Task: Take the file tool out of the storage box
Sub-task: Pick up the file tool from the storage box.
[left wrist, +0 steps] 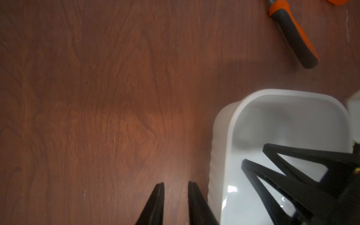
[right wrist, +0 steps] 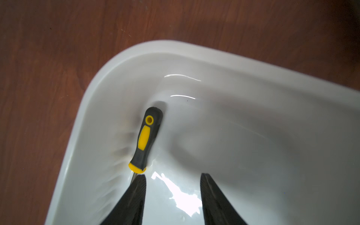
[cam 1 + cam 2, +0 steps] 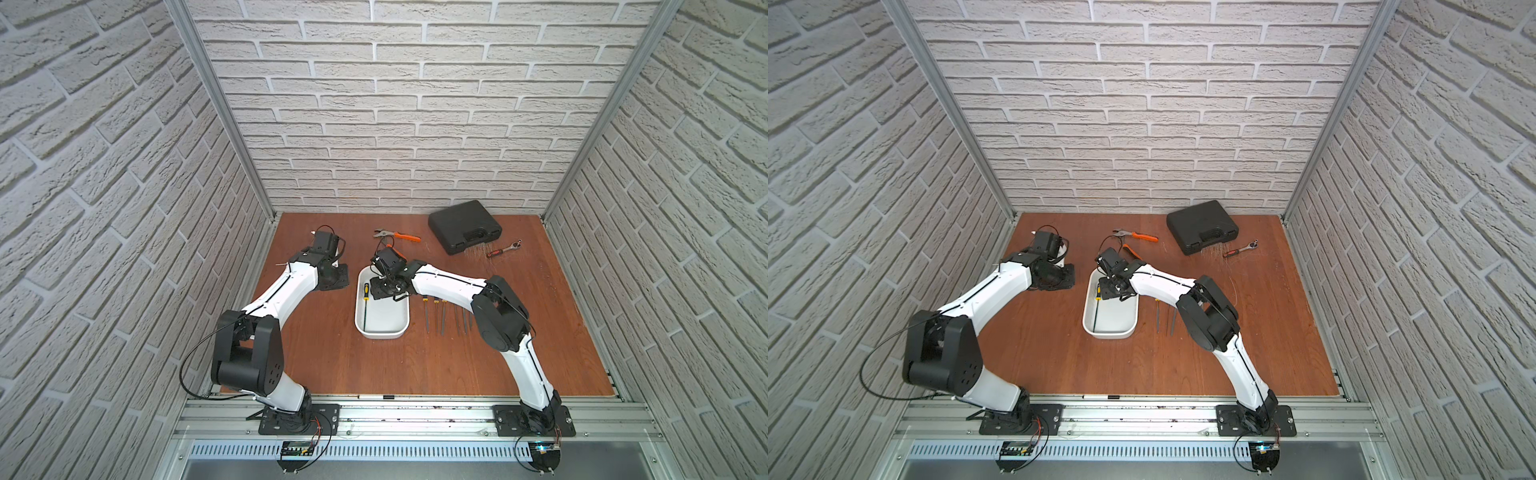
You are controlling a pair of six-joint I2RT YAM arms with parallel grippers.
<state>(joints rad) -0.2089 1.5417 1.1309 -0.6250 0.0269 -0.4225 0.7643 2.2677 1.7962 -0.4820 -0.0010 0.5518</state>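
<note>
Shows black-and-yellow-handled steel file tool (image 2: 145,139) flat inside white plastic round-cornered storage box (image 3: 380,332), hugging the wall on the left arm's side, long axis along it. Puts right jaws inside the box, parted, empty, one tip at the shaft beside the handle. Puts left jaws outside, narrowly parted, empty, over wooden tabletop (image 1: 97,97).

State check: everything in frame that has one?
storage box: open-topped, one file inside
file tool: lying flat along box wall, ungripped
right gripper: open, empty, tips in box
left gripper: open, empty, beside box
black tool case: closed
pliers: handles spread, on table
</note>
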